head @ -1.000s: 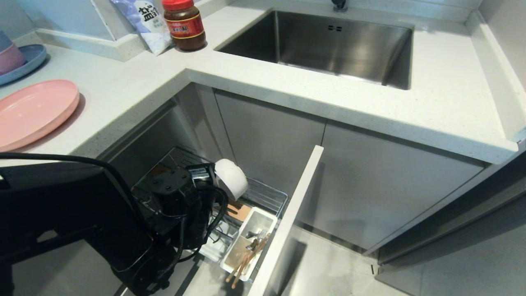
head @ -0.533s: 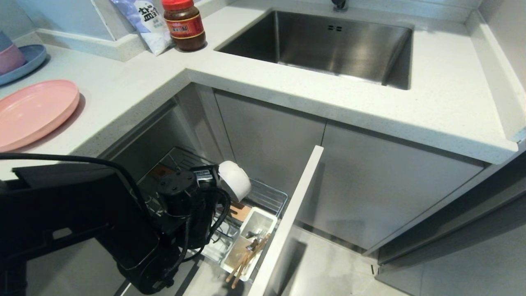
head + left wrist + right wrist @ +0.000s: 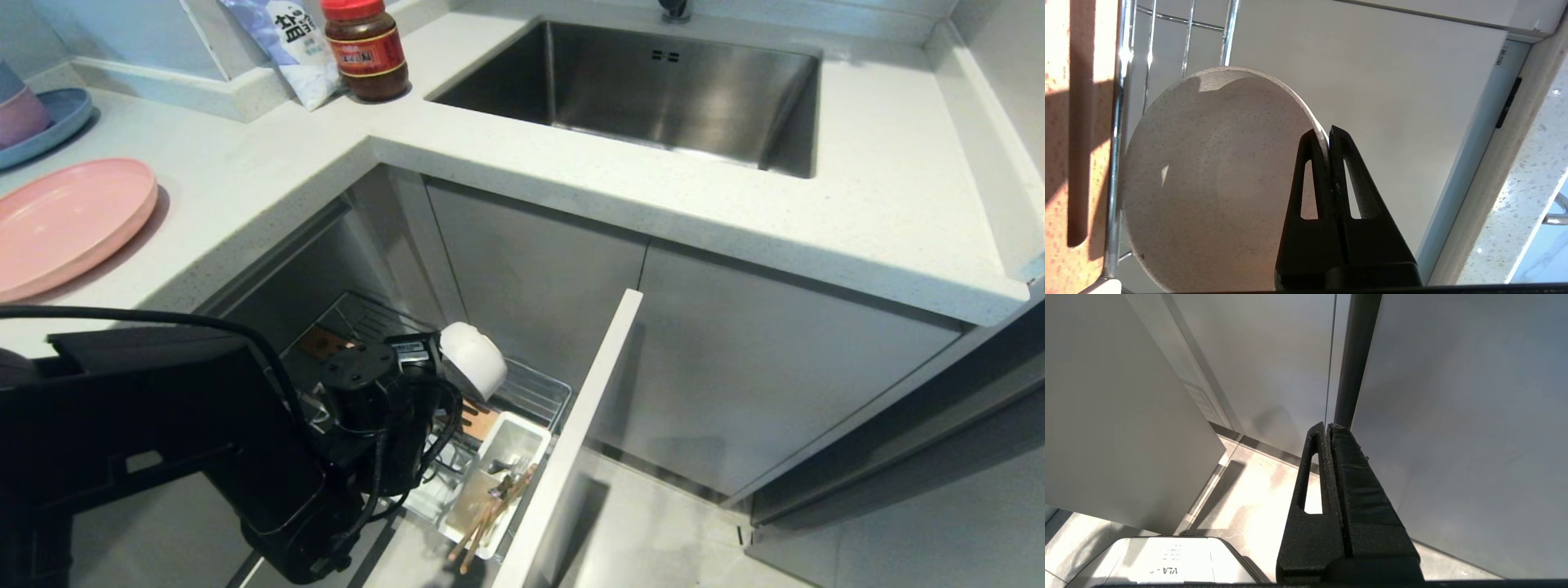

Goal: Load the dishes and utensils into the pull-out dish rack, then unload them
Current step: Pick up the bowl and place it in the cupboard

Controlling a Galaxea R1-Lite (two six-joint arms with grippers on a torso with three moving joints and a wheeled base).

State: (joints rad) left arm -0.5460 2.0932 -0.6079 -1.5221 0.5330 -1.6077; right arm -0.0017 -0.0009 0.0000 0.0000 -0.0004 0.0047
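Note:
My left gripper (image 3: pixel 1327 132) is shut on the rim of the cream-white bowl (image 3: pixel 1216 175), one finger inside and one outside. The bowl (image 3: pixel 473 359) hangs tilted on its side just above the pull-out dish rack (image 3: pixel 535 392), over its brown wooden strip (image 3: pixel 480 421). The chopsticks (image 3: pixel 488 516) stand in the white cutlery tray (image 3: pixel 514 441) with dark metal utensils I cannot tell apart. The pink plate (image 3: pixel 65 220) lies on the counter at the left. My right gripper (image 3: pixel 1327 425) is shut on nothing, parked low beside cabinet fronts.
The rack's pale front panel (image 3: pixel 575 433) stands pulled out under the counter edge (image 3: pixel 506 184). A steel sink (image 3: pixel 653 90), a red-lidded jar (image 3: pixel 367 49) and a bag (image 3: pixel 286 45) are at the back. A blue plate (image 3: pixel 49 122) with stacked bowls sits far left.
My left arm has carried the bowl a little to the right and slightly lower over the rack. The grip on the rim is unchanged.

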